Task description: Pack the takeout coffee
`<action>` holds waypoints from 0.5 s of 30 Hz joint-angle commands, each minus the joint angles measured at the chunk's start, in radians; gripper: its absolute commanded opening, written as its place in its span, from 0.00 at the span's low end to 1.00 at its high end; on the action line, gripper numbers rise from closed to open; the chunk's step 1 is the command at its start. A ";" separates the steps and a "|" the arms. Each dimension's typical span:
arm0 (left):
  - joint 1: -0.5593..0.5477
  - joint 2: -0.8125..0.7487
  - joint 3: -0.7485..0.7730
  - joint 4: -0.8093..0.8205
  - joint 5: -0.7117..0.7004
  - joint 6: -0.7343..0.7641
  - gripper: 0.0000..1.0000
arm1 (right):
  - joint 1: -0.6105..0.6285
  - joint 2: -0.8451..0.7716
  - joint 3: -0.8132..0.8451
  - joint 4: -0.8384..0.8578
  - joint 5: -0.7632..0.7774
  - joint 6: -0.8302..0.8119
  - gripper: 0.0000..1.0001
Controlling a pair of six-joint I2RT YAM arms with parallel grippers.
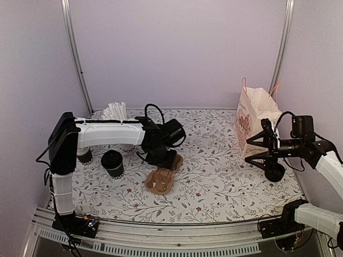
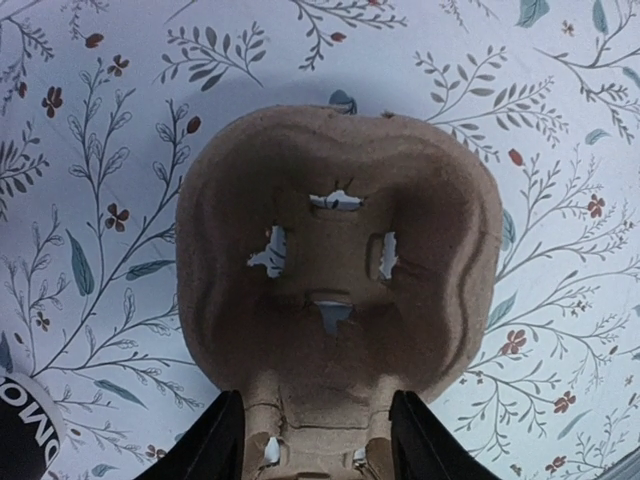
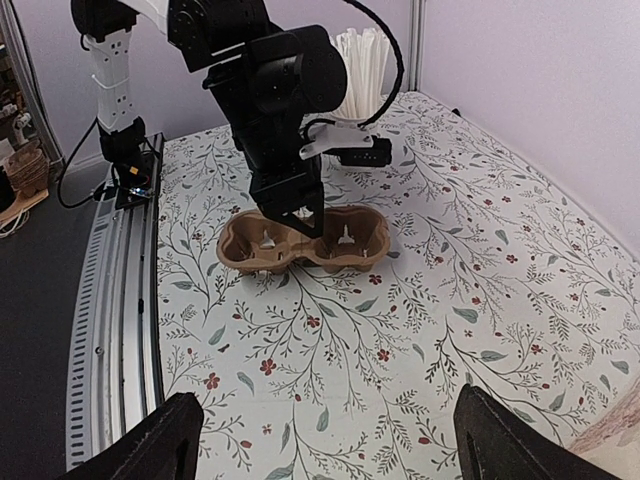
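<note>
**Risk note: grip on the carrier unconfirmed, coffee standing loose beside the left arm**

The left arm point(image 1: 107, 134) is reaching over the cardboard cup carrier point(image 1: 163, 181), which is lying flat on the table point(image 1: 225, 182) with both wells empty. Its jaws are standing partly apart, one on each side of the carrier's narrow waist. Whether they are pinching it or only flanking it cannot be told. The right arm point(image 1: 321, 155) is holding its jaws spread wide and empty near the paper bag point(image 1: 253, 118).

The coffee point(image 1: 112, 162) is standing upright and lidded on the table, left of the carrier and apart from it, close to the left forearm.

Judged hazards:
- A lift on a loose hold is risking the carrier tilting or slipping free.
- A hard squeeze is risking a crushed pulp waist.
- Any sideways swing of the left forearm is threatening to topple the cup.
- The bag is standing well apart from both items, so a long carry is inviting a spill.
</note>
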 commanded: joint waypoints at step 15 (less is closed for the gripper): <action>0.023 0.052 0.006 -0.001 0.059 0.015 0.48 | -0.006 0.001 -0.004 -0.009 0.008 -0.007 0.90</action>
